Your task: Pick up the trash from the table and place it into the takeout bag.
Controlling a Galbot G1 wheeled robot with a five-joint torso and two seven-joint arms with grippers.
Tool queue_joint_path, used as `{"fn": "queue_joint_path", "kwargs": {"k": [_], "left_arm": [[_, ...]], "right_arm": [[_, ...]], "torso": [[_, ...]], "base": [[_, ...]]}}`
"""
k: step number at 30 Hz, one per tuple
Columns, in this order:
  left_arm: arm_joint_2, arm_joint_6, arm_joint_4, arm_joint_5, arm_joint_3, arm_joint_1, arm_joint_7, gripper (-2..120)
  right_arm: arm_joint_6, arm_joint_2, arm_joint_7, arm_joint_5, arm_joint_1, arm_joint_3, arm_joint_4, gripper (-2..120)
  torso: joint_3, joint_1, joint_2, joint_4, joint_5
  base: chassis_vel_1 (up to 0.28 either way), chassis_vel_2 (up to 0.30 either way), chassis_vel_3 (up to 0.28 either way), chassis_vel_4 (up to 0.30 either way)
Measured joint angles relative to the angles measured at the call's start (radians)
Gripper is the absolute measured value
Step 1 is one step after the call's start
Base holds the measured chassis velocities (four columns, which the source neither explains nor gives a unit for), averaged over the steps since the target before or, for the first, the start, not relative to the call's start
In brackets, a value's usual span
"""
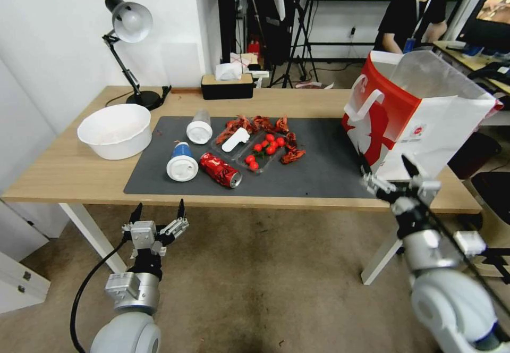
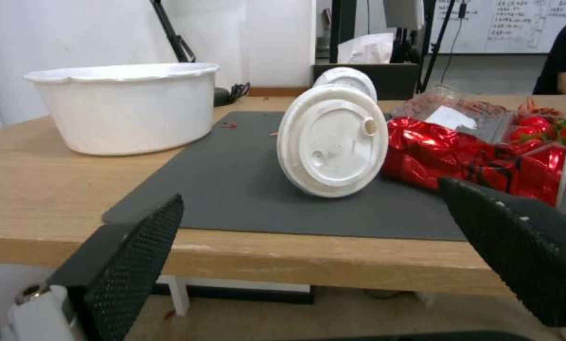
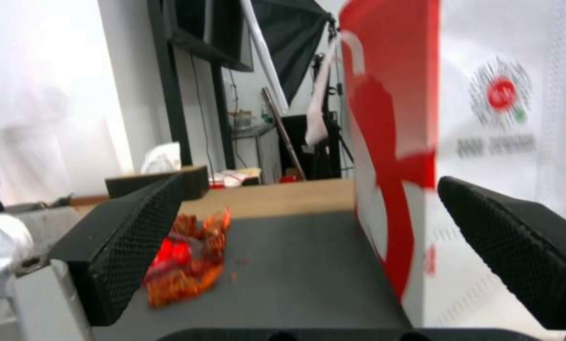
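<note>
On the table (image 1: pixel 64 172), on the dark mat (image 1: pixel 319 172), a blue cup (image 1: pixel 182 162) with a white lid lies on its side. A clear cup (image 1: pixel 200 127) lies behind it and a crushed red soda can (image 1: pixel 220 169) to its right. A small pale object (image 1: pixel 235 139) rests further right. The takeout bag (image 1: pixel 419 114) stands open at the right end. My left gripper (image 1: pixel 158 216) hangs open in front of the table's front edge, facing the blue cup's lid (image 2: pixel 332 139) and the can (image 2: pixel 447 158). My right gripper (image 1: pixel 387 175) is open at the bag's near corner (image 3: pixel 485 118).
A large white bowl (image 1: pixel 116 129) sits left of the mat, with a desk lamp (image 1: pixel 130 23) and a black tissue box (image 1: pixel 227 86) behind. A clear tray of cherry tomatoes (image 1: pixel 264 151) and red crayfish shells (image 1: pixel 289 153) lie mid-mat. A person sits beyond the bag.
</note>
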Motion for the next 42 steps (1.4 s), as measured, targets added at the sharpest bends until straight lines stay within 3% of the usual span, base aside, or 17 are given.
{"fn": "queue_joint_path", "kwargs": {"k": [16,42], "left_arm": [[0.0,-0.004,0.015,-0.004,0.008,-0.007,-0.002,100],[0.003,-0.006,0.022,-0.014,0.014,-0.015,-0.001,100]], "right_arm": [[0.085,0.072,-0.062,-0.022,-0.08,-0.043,-0.109,100],[0.082,0.094,-0.075,-0.028,-0.091,-0.058,-0.171,100]], "torso": [[0.0,0.0,0.0,0.0001,0.0],[0.0,0.0,0.0,0.0001,-0.0001]], "base": [[0.0,0.0,0.0,0.0],[0.0,0.0,0.0,0.0]]}}
